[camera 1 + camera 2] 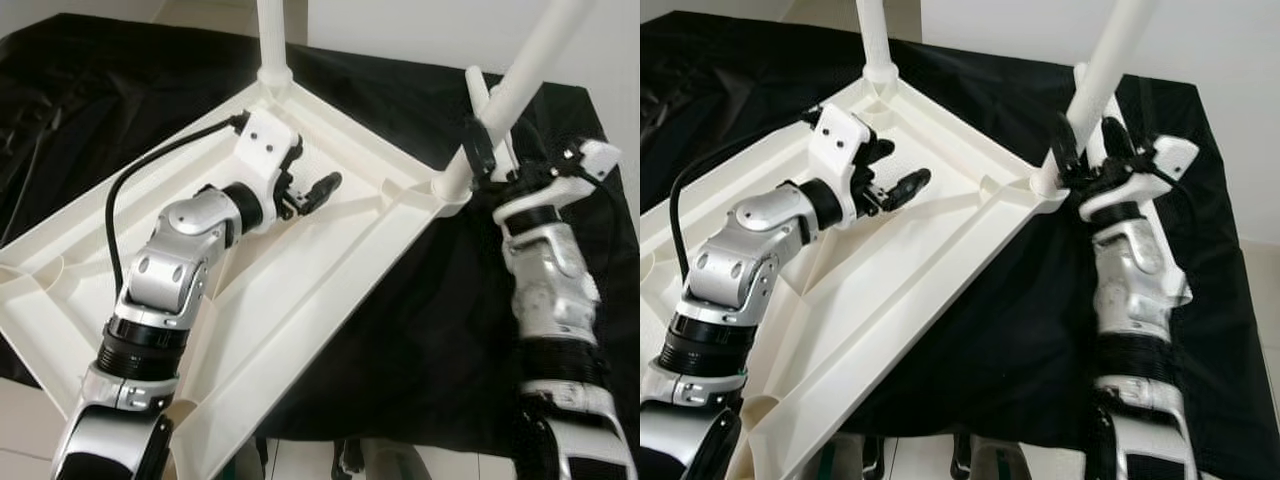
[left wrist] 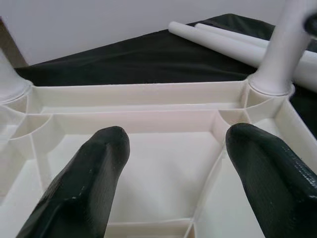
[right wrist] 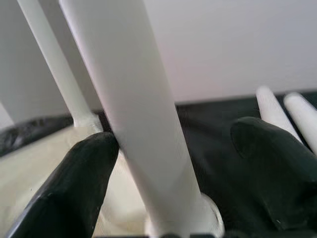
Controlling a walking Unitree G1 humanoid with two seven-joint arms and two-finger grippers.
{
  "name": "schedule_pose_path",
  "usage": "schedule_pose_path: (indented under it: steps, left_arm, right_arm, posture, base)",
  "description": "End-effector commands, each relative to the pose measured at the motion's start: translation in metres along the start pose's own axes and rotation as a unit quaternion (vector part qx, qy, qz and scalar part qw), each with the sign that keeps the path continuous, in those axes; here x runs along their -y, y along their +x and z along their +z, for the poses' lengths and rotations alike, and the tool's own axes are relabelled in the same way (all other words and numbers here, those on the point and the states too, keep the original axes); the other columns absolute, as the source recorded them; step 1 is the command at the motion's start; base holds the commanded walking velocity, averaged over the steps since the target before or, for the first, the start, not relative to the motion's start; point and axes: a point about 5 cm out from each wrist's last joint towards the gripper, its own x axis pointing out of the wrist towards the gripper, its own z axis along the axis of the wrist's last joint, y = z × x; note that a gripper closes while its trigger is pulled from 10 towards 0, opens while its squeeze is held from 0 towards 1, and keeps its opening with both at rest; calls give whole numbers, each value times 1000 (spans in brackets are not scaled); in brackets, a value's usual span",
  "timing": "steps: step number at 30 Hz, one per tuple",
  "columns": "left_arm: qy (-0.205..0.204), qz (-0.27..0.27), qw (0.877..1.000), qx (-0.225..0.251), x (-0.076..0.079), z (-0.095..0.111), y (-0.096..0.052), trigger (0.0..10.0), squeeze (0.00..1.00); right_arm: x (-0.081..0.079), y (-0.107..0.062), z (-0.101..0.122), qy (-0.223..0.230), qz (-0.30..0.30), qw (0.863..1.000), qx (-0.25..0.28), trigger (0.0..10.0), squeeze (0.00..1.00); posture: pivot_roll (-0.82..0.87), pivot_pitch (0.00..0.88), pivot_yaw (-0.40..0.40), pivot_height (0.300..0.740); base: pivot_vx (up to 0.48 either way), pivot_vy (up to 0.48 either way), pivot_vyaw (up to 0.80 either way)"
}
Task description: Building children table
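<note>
Two spare legs (image 2: 233, 42), left wrist view

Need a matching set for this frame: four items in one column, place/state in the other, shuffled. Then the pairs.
Items
1. left gripper
2. right gripper
3. tabletop
4. loose legs

Places/states
A. lying on the black cloth, beyond the tabletop's far edge
B. upside down, ribbed underside facing up
C. fingers either side of a leg standing in a corner socket
D. open, hovering over the tabletop's underside

Pairs: 1-D, 2-C, 3-B, 4-A
</note>
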Motion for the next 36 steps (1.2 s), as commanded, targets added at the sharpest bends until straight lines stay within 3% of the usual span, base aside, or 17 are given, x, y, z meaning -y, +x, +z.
schedule_pose_path:
  steps: [1, 3, 7, 12, 16, 19, 22, 27, 36]
  left_arm:
    - [-2, 6, 1000, 0, 1, -1, 1, 10000, 0]
    - [-2, 7, 1000, 1, 0, -2, 1, 10000, 0]
    - [-3, 7, 1000, 1, 1, -1, 1, 10000, 0]
    - [-4, 6, 1000, 2, 1, -1, 2, 10000, 0]
    - [-4, 6, 1000, 2, 2, -1, 2, 10000, 0]
    - [-4, 2, 1000, 0, 4, -2, 0, 10000, 0]
    - [-3, 1, 1000, -2, 4, -2, 0, 10000, 0]
    - [1, -3, 1000, -6, 7, -3, -3, 10000, 0]
    - [1, -5, 1000, -6, 10, -1, -5, 10000, 0]
  right_arm:
    - [-2, -4, -3, -5, 16, 1000, -20, 10000, 0]
    - [3, -12, -8, -31, 6, 998, -57, 10000, 0]
    - [5, -12, -7, -23, -14, 998, -55, 10000, 0]
    - [-8, -17, -6, -3, 67, 994, -86, 10000, 0]
    - [-9, -21, -5, 2, 108, 988, -107, 10000, 0]
    - [-10, -27, -1, 10, 178, 974, -139, 10000, 0]
    - [-8, -27, 0, 7, 187, 971, -147, 10000, 0]
    - [8, -16, 6, 2, 215, 964, -159, 10000, 0]
    - [16, 3, 2, 26, 274, 942, -192, 10000, 0]
  posture:
    - [14, 165, -8, 740]
    - [10, 161, -8, 740]
    - [7, 158, -7, 740]
    - [10, 156, -12, 740]
    - [12, 159, -15, 740]
    - [13, 165, -17, 740]
    - [17, 167, -20, 740]
    - [35, 175, -27, 740]
    - [61, 197, -42, 740]
  base:
    - [0, 0, 0]
    - [0, 0, 0]
    - [0, 0, 0]
    - [0, 0, 0]
    - [0, 0, 0]
    - [0, 0, 0]
    - [0, 0, 0]
    - [0, 0, 0]
    - [0, 0, 0]
